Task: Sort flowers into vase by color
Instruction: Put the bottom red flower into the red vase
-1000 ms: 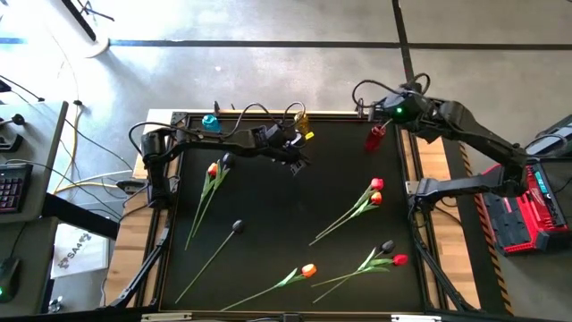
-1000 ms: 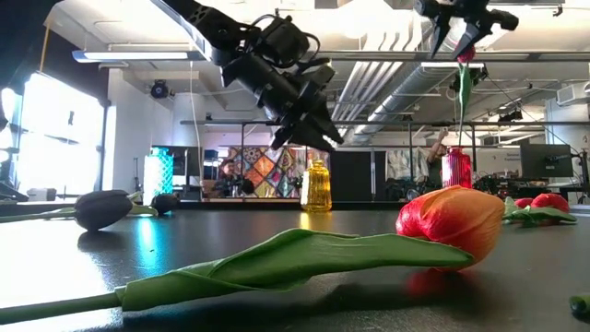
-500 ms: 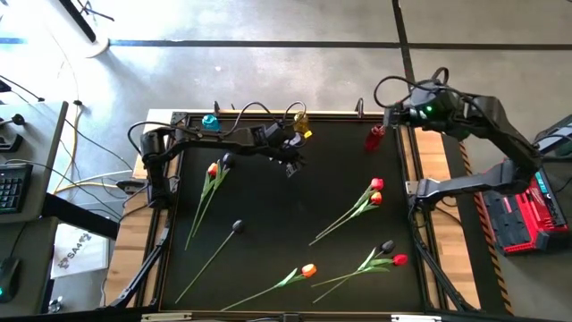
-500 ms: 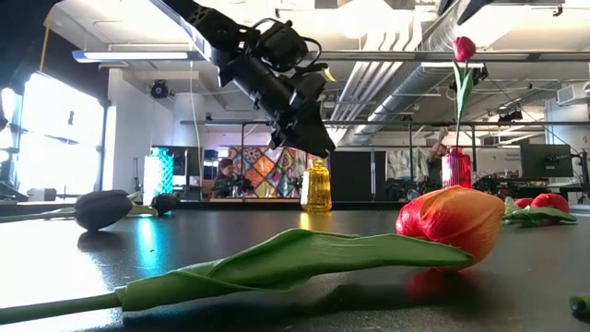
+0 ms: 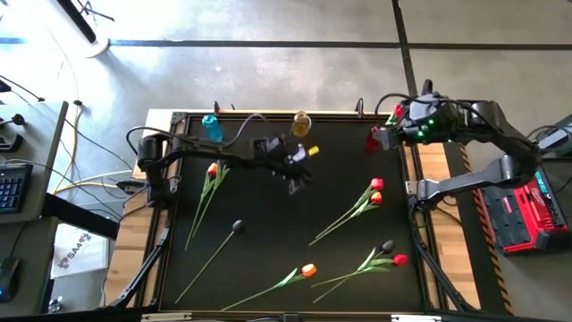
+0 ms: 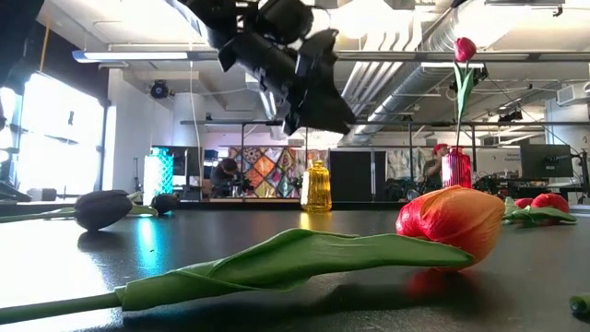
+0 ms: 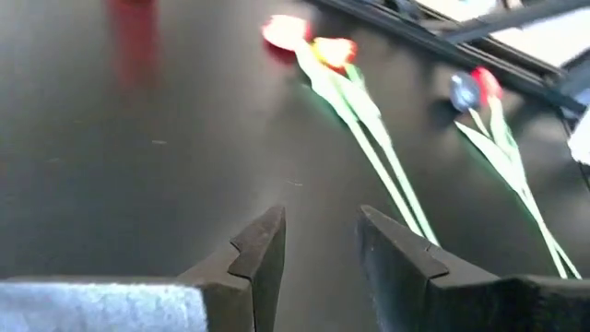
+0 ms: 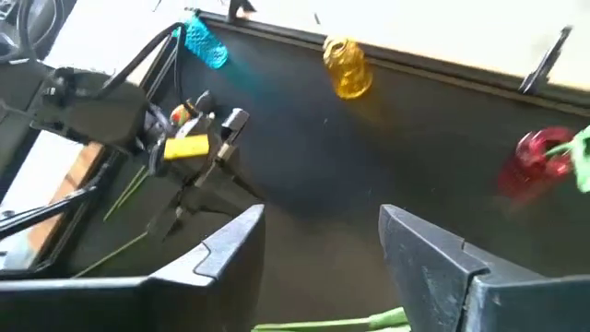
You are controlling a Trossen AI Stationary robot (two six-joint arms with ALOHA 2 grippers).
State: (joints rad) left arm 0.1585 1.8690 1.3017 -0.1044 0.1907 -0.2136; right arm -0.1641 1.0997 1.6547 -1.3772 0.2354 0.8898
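Note:
A red tulip stands upright with its stem in the red vase at the far right. My right gripper hovers open just above and to the right of that vase, nothing between its fingers. My left gripper hangs open over the far middle of the table, and it too holds nothing. Lying flat on the black tabletop are two red tulips, a black and red pair, an orange one, a black one and a red-orange and black pair.
A yellow vase and a blue vase stand along the far edge. The black tabletop is bare between the scattered flowers. Cables run along the far left corner. People show in the room behind.
My right gripper has risen off the red tulip and drawn back toward the table's near side, tipping as it went; the tulip stays upright in the red vase. My left gripper has swung toward the table's near side, rolling a little.

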